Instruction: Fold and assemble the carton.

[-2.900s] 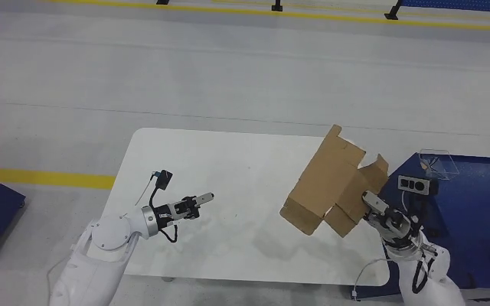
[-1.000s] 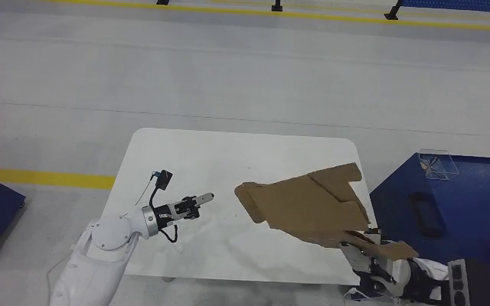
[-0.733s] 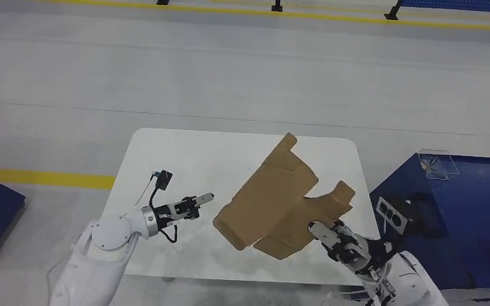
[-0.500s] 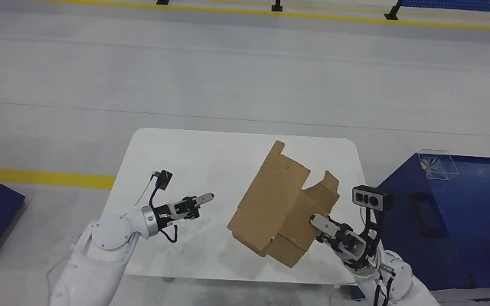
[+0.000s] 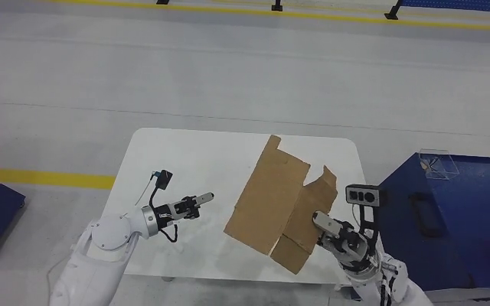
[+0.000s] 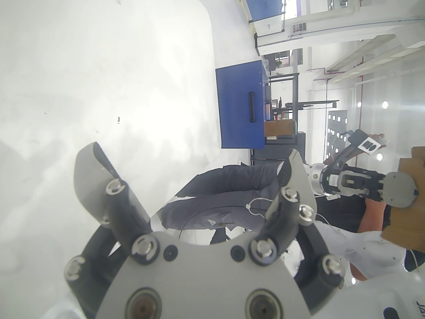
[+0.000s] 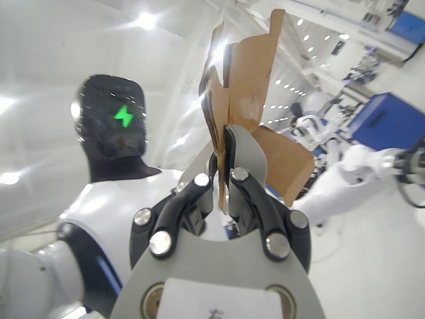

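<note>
Above the right side of the surface (image 5: 184, 161), I have the carton (image 5: 268, 191) raised as a flat sheet with loose flaps, so I judge all the folding remains. My right pincer (image 7: 221, 149) is clenched on one flap's edge, and my left pincer (image 6: 191, 154) sits released, low, well apart from it.

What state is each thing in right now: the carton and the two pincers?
carton, collapsed flat, not yet assembled, flaps loose, held up over the table
right pincer, shut on the carton's edge
left pincer, open, empty, apart from the carton
</note>
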